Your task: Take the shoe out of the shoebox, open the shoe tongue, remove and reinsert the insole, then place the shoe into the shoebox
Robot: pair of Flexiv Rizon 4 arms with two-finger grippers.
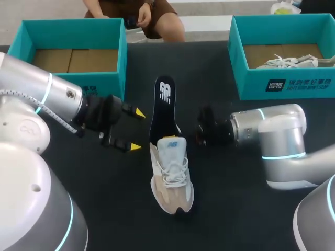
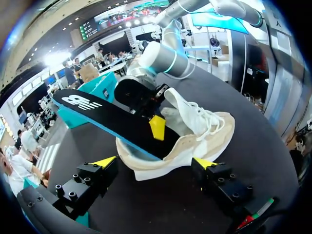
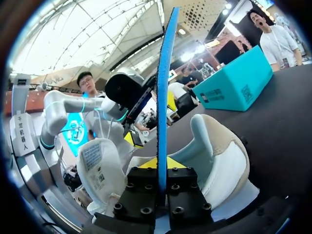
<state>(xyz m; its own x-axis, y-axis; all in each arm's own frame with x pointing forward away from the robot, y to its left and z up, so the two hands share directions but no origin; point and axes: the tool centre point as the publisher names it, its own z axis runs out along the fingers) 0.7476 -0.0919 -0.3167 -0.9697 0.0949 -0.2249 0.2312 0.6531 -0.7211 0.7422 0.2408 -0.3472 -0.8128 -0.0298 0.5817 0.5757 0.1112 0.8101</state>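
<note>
The shoe [image 1: 171,178], cream and beige with white laces, sits on its sole in the middle of the black desk [image 1: 246,209], outside both boxes. Its toe points toward the robot and its heel toward the far side. Its tongue [image 3: 100,168] stands lifted away from the opening.

The insole [image 1: 163,102], black on top and blue underneath, is partly inside the shoe. Its front end sits in the opening, and the rest slants up and out over the heel toward the far edge of the desk.

The right end effector [image 3: 162,165] comes in from the right at the shoe's collar. It is clamped on the insole, with one yellow-tipped finger pressed to each face; in the right wrist view the insole runs edge-on straight up between them.

The left end effector [image 1: 137,130] is just to the left of the shoe's heel, facing it. Its two fingers are spread wide and hold nothing. In the left wrist view the shoe and insole lie ahead of it, apart from both yellow tips.

At the far left corner stands a teal shoebox [image 1: 104,31]. At the far right is another teal box [image 1: 285,86] with a second pale shoe [image 1: 285,61] lying inside.
</note>
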